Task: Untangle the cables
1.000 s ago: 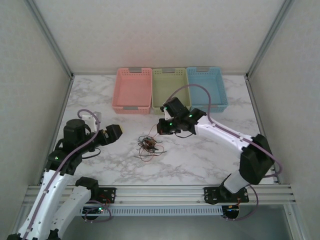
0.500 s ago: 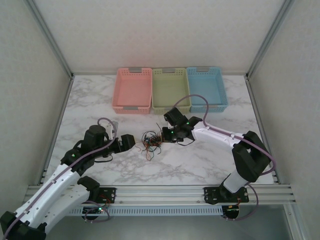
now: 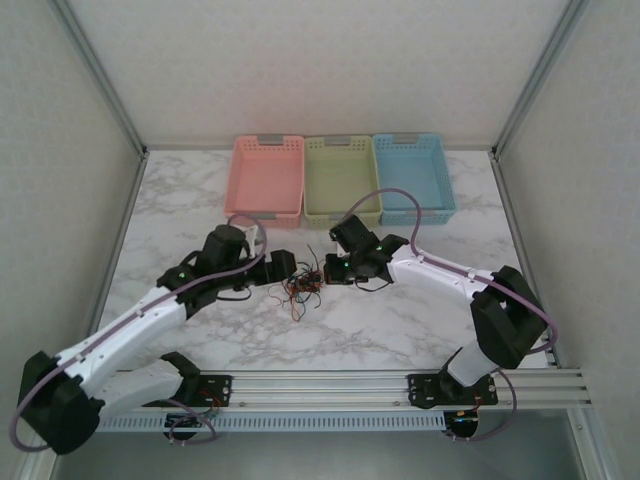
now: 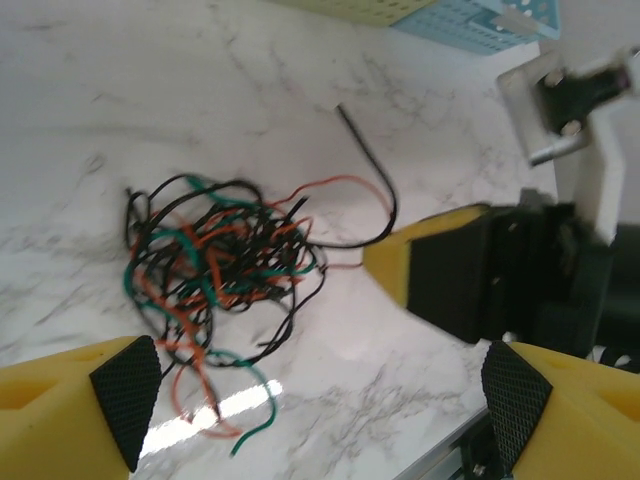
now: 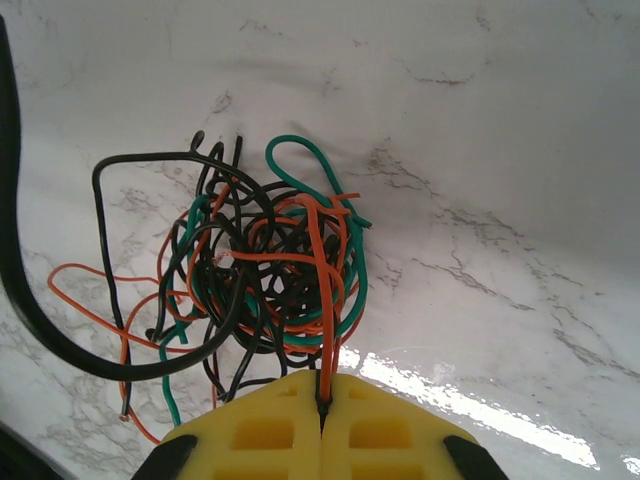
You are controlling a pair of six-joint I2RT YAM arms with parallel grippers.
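Note:
The cables are a small knotted clump of orange, black and green wires on the marble table, with loose ends trailing toward the front. My right gripper sits at the clump's right edge. Its yellow jaws are shut on an orange strand that runs up into the clump. My left gripper is just left of the clump and stands open. In the left wrist view its pads are far apart over bare marble, the clump lies ahead of them, and the right gripper's yellow finger is beyond it.
Three baskets stand in a row at the back: pink, green, blue. An aluminium rail runs along the near edge. Thick lavender cables loop off both arms. Walls close in the table's sides.
My left arm has swung from the left side of the table in to the clump. My right gripper has shifted slightly with the clump and stays shut.

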